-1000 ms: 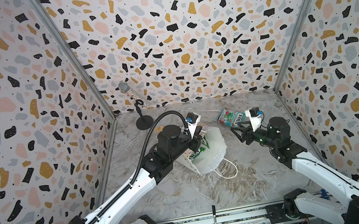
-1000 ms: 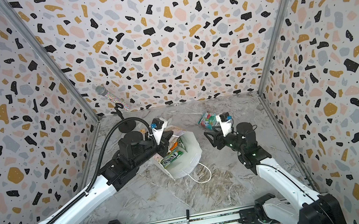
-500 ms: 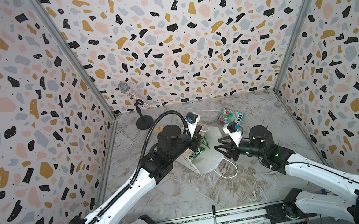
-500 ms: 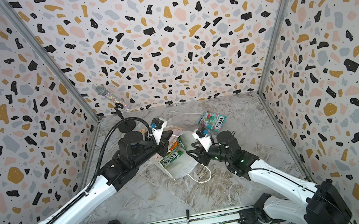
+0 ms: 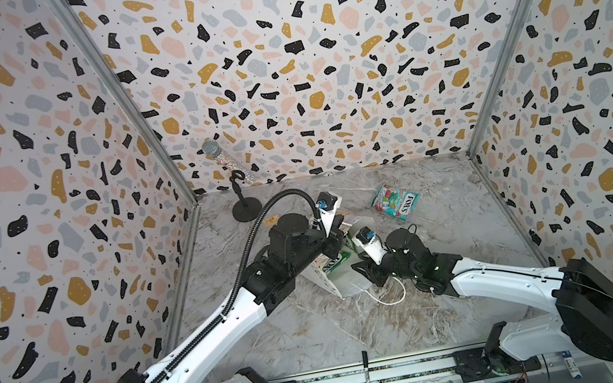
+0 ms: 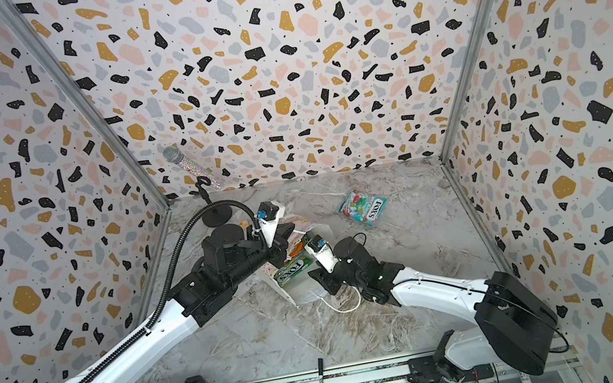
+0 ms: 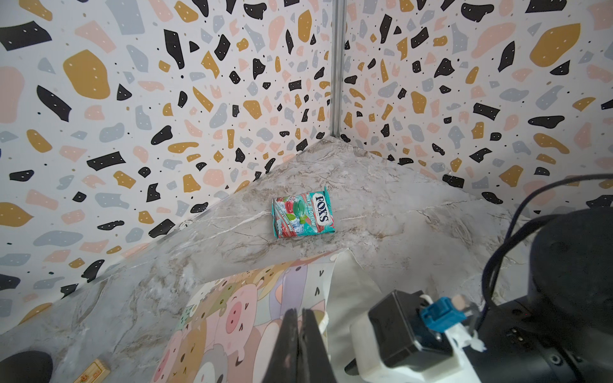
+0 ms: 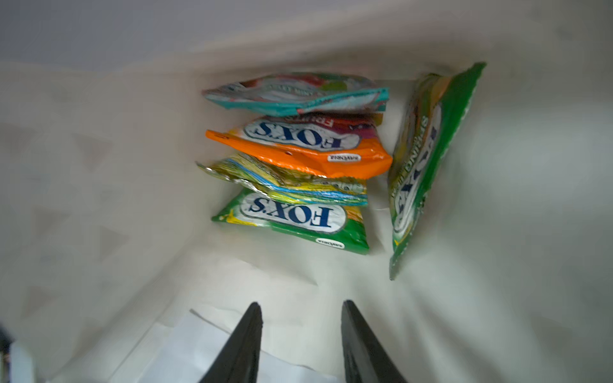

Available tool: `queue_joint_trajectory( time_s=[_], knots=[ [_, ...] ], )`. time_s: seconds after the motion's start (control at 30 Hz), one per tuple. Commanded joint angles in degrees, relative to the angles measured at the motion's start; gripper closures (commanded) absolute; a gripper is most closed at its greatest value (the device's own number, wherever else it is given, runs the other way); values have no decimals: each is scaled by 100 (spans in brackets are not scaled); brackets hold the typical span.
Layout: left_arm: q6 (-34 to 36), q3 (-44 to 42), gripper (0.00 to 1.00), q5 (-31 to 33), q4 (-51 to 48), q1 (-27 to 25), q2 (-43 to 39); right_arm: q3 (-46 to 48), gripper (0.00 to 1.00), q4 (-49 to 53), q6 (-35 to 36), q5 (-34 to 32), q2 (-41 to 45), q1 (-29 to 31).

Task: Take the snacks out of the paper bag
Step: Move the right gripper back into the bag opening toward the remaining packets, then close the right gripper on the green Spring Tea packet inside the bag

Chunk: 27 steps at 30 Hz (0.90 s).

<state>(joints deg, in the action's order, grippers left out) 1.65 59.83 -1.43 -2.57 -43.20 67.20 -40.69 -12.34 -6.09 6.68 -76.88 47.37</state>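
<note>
Glossy teal, orange, green FOX'S packets stacked in paper bag — ahead of right gripper, fingers parted, empty; left gripper clamps rim.

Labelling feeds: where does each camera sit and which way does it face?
Top views: high in front, looking down on both arms, paper bag, table.
Left wrist: behind shut left gripper, facing loose teal packet.
Right wrist: behind open right gripper, inside the bag, facing five packets.
Shared: top and left-wrist views show that teal packet.

Three walls in speckled terrazzo print enclosed a grey marbled floor; metal strips ran down both rear corners under even light.
</note>
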Motion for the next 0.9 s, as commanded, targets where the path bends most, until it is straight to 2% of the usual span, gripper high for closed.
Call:
queue_joint_trajectory(
  time_s=[0.0, 0.47, 0.87],
  knots=[
    [-75, 171, 100, -41, 155, -22, -50, -248, 59, -275, -4, -684, -177, 76],
    [-112, 198, 100, -256, 166, -20, -71, -654, 60, -882, 7, -1934, -1349, 193],
    [-110, 198, 100, -375, 178, -21, -63, -947, 67, -1177, -198, -2529, -1938, 202]
  ],
)
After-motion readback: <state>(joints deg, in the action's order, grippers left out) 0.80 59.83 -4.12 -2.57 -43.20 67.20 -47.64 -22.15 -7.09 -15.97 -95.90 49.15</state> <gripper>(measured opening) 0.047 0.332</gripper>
